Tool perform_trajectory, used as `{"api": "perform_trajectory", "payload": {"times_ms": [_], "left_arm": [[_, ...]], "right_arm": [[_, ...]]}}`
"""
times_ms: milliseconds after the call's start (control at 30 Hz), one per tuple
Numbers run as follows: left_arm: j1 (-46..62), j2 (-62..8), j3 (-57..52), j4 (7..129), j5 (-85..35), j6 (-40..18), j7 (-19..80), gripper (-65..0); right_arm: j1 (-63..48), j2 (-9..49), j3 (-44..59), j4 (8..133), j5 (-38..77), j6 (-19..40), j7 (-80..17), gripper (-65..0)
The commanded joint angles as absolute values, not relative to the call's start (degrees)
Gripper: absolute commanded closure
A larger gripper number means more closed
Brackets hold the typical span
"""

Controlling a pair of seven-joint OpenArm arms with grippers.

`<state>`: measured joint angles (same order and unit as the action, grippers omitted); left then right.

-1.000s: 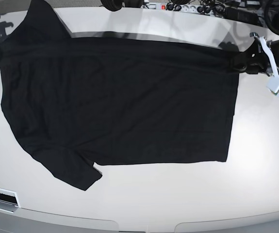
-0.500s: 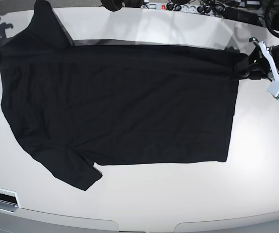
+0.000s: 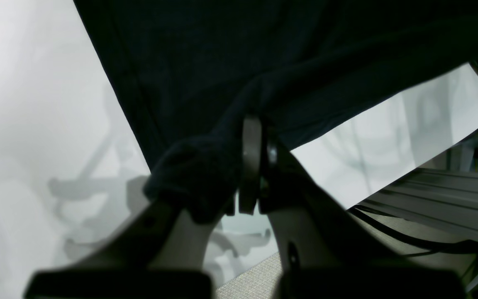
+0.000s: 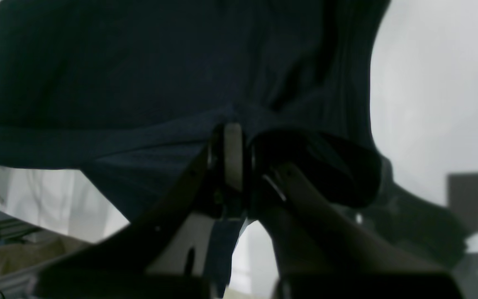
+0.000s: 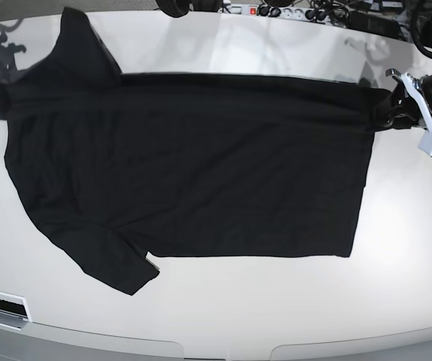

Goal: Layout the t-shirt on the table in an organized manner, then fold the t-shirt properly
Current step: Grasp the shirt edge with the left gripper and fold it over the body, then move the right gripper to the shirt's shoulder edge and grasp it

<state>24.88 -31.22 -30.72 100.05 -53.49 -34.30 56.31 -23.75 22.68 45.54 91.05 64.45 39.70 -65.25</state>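
**Two claws pinching the shirt's far corners**

Two claws hold the black t-shirt (image 5: 185, 165), which lies spread sideways across the glossy white desk (image 5: 276, 301) — hem toward the base view's right, sleeves toward its left. The left claw (image 3: 255, 166), at the base view's right edge, is pressed together on a bunched corner of the hem, fabric bulging beside its fingers. The right claw (image 4: 232, 158), at the far left of that view, is likewise clamped on gathered cloth near the shoulder. The far edge runs taut between the two grips. One sleeve (image 5: 110, 263) points toward the near edge — the other (image 5: 80, 41) angles away. Cables (image 5: 306, 11) sit beyond the desk.
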Motion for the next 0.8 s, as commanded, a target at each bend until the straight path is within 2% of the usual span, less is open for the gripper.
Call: {"api": "perform_trajectory", "payload": {"times_ms": [0, 167, 200, 267, 300, 333, 400, 600, 767], "left_arm": [[24.1, -32.2, -31.2, 100.7, -53.8, -34.2, 54.9, 0.0], [21.3, -32.2, -31.2, 100.7, -52.5, -34.3, 55.0, 0.0], [20.9, -32.2, -31.2, 100.7, -52.5, -34.3, 55.3, -2.0], [20.3, -32.3, -31.2, 100.7, -52.4, -34.3, 55.5, -15.2], [20.0, -32.4, -31.2, 100.7, -52.1, -34.3, 55.5, -22.2], [19.9, -32.4, -31.2, 100.7, -51.8, -34.2, 55.4, -28.3], [20.0, -32.5, -31.2, 100.7, -51.2, -34.1, 55.3, -35.2], [20.0, -32.5, -31.2, 100.7, -49.9, -31.2, 55.3, -35.4], [20.0, -32.5, -31.2, 100.7, -50.0, -31.2, 55.3, -35.4]], "right_arm": [[-23.2, 23.8, 46.1, 91.7, 65.3, 40.0, -64.1, 0.0], [-21.3, 23.8, 46.0, 91.7, 64.6, 40.0, -64.1, -1.2], [-21.3, 23.8, 46.0, 91.7, 64.6, 40.0, -64.1, -10.2], [-21.3, 23.8, 46.0, 91.7, 64.6, 40.0, -64.1, -32.0], [-21.3, 23.9, 46.0, 91.7, 64.6, 40.0, -64.1, -39.9], [-21.3, 24.0, 46.0, 91.7, 64.6, 40.0, -64.1, -44.2], [-21.3, 24.0, 46.0, 91.7, 64.6, 40.0, -64.4, -45.0], [-23.2, 22.9, 46.0, 91.7, 66.7, 40.0, -69.5, -45.0], [-27.3, 17.2, 46.0, 91.7, 67.7, 40.0, -69.1, -45.0]]}}
